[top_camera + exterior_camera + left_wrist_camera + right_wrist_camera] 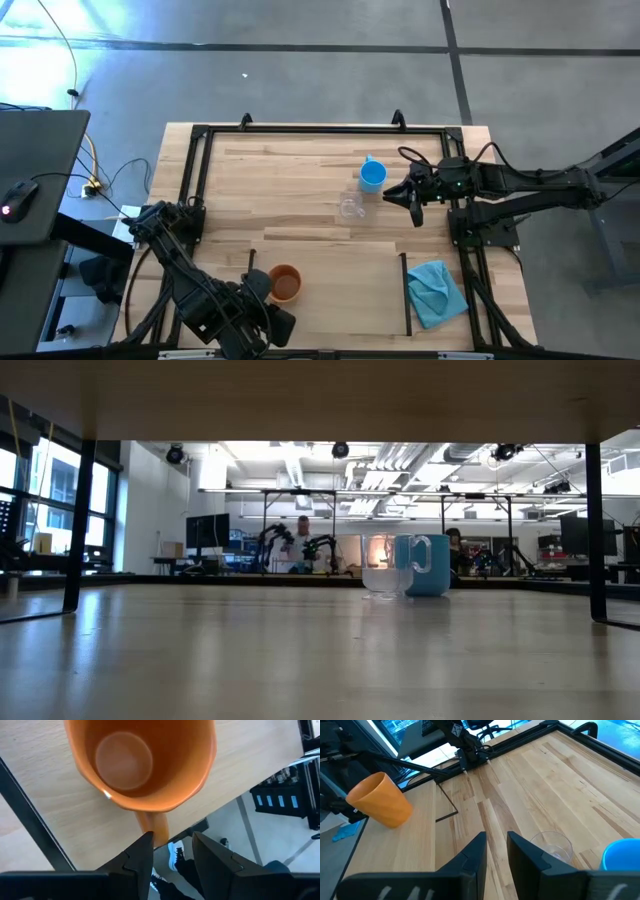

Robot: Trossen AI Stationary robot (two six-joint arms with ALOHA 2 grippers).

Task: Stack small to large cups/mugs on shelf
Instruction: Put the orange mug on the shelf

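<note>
The orange mug (285, 283) stands on the pale shelf (340, 290) near the table's near edge; I see into it in the left wrist view (135, 765), and it also shows in the right wrist view (380, 800). My left gripper (172, 845) is open and slants down at it, fingers on either side of the handle; it shows beside the mug in the high view (258, 285). The blue mug (372, 176) and the clear glass cup (351, 207) stand on their bases on the tabletop. My right gripper (412, 200) hovers just right of them, slightly open (496, 845). My left gripper has the orange mug's handle (155, 827) in the gap between its fingers, coming from the table's left and slanting down. One finger (142, 852) lies right beside the handle's end; I cannot tell whether it touches. The other finger stands clear of it.
A teal cloth (436, 292) lies right of the shelf's right black strip (405, 295). A black metal frame (320, 128) runs round the tabletop. The low view shows the glass cup (380, 568) and blue mug (425, 565) side by side, with bare wood in front.
</note>
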